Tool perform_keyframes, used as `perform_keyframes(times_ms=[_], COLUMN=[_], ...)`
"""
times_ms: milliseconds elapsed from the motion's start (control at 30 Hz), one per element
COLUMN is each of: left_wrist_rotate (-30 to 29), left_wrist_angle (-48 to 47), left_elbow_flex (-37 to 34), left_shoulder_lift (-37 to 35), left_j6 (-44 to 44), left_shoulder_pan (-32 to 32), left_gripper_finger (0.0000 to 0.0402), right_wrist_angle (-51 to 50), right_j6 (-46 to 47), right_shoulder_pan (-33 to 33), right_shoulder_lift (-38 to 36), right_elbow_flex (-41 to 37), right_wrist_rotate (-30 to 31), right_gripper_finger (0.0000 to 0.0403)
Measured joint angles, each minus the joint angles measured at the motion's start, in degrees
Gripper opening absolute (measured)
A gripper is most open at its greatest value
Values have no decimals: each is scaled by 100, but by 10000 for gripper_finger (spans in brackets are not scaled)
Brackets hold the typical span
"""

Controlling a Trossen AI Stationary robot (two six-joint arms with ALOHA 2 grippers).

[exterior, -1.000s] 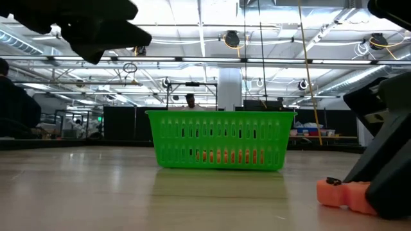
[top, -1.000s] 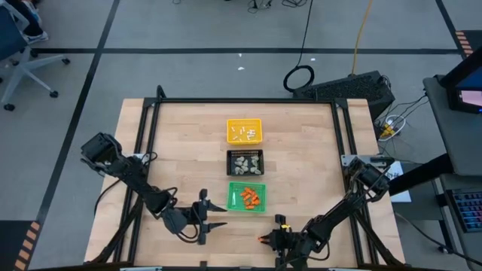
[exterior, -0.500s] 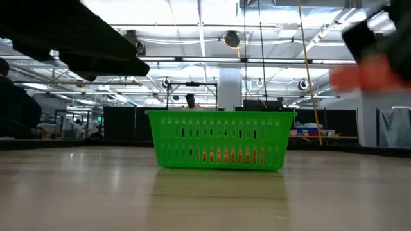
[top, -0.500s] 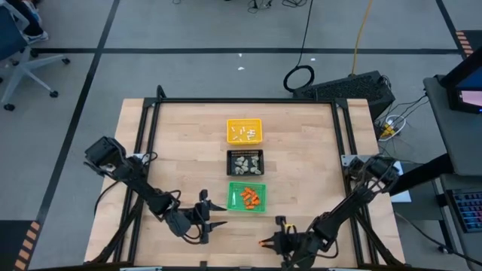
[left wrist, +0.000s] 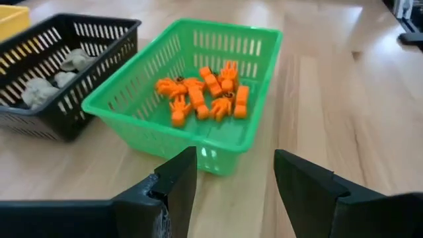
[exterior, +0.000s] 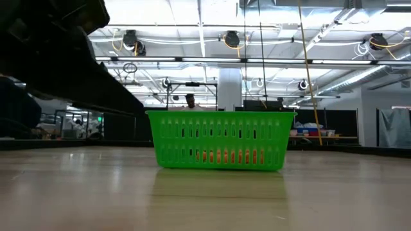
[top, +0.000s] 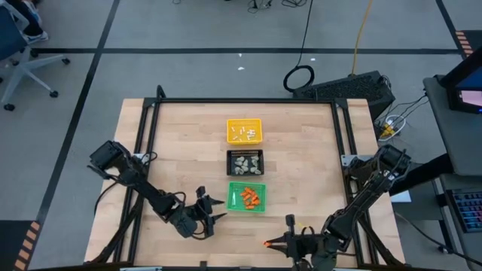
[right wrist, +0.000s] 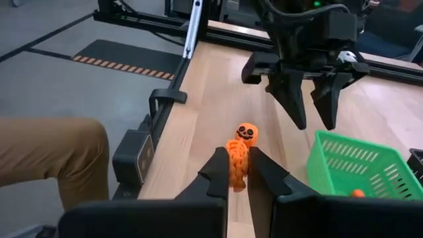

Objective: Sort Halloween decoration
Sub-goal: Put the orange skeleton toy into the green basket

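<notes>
The right gripper (top: pixel 273 243) is held raised near the front edge of the table (top: pixel 301 150), to the front right of the green tray (top: pixel 247 196), and its fingers (right wrist: pixel 218 168) are pressed together on a small orange skeleton figure (right wrist: pixel 238 155), which is seen upright between them in the right wrist view. The left gripper (top: pixel 216 211) is placed just beside the green tray, on its left side, pointing toward it, with its fingers (left wrist: pixel 177 182) spread apart and nothing between them. In the left wrist view, a group of orange bits (left wrist: pixel 201 94) is seen lying inside the green tray. The beige-grey lumps (top: pixel 245 162) are kept in the black tray (top: pixel 245 162), which stands in the middle of the row, and the thin white sticks (top: pixel 244 134) are kept in the yellow tray (top: pixel 244 130) at the far end. The three trays stand in one line, near each other. In the low view, the green tray is seen in the centre and a dark part of an arm covers the upper left. A tan trouser leg of a person (right wrist: pixel 46 155) is visible beside the table in the right wrist view.
</notes>
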Motion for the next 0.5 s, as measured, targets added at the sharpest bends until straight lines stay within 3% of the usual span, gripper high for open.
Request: perform_keyframes(times_ms=[500], left_wrist_rotate=[442], left_wrist_angle=[624], left_elbow_flex=[-2], left_shoulder_lift=[299], left_j6=[214], left_shoulder_pan=[216], left_gripper_finger=[200], right_wrist_angle=[467], right_j6=[-635], right_shoulder_pan=[0], right_shoulder_lift=[2], right_elbow_flex=[0], right_wrist_rotate=[31], right_gripper_finger=[9])
